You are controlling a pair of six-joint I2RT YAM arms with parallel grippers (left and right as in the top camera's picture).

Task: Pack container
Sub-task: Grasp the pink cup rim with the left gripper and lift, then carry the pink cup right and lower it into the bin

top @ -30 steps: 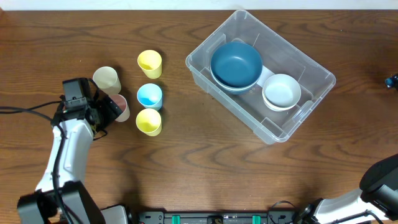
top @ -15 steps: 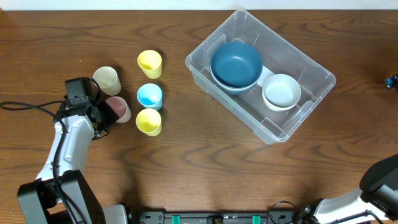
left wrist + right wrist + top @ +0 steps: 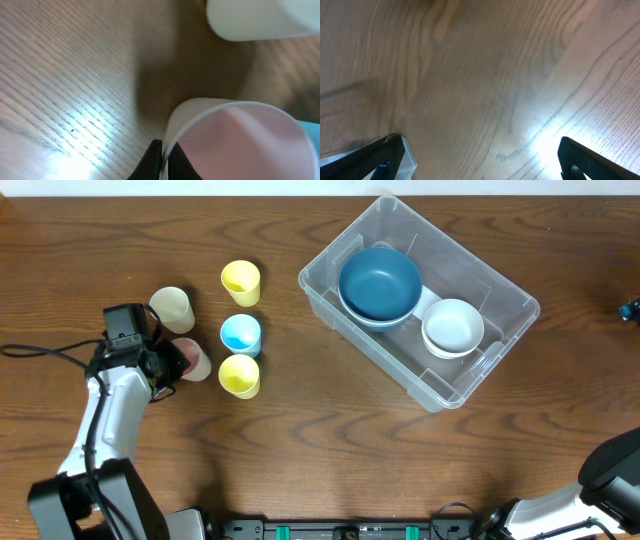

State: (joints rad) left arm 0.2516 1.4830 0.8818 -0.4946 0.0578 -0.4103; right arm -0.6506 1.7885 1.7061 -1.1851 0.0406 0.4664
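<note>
The container [image 3: 521,304], a large clear bin, sits at the back right with a blue bowl [image 3: 380,283] and a white bowl [image 3: 452,327] inside. My left gripper [image 3: 172,361] is at the table's left, shut on the rim of a pink cup [image 3: 196,360]. In the left wrist view the two black fingertips [image 3: 151,159] pinch the pink cup's [image 3: 240,140] thin wall, one inside and one outside. My right gripper [image 3: 480,160] hangs open over bare wood, with nothing between its fingers [image 3: 387,155].
A cream cup [image 3: 172,307] stands just behind the pink one, and shows too in the left wrist view [image 3: 260,20]. To the right stand a yellow cup [image 3: 240,282], a blue cup [image 3: 240,334] and another yellow cup [image 3: 239,376]. The right arm's base [image 3: 610,470] is at the front right corner.
My left gripper has closed from wide open onto the pink cup's rim. The cup has shifted slightly. The right gripper has stayed open and still.
</note>
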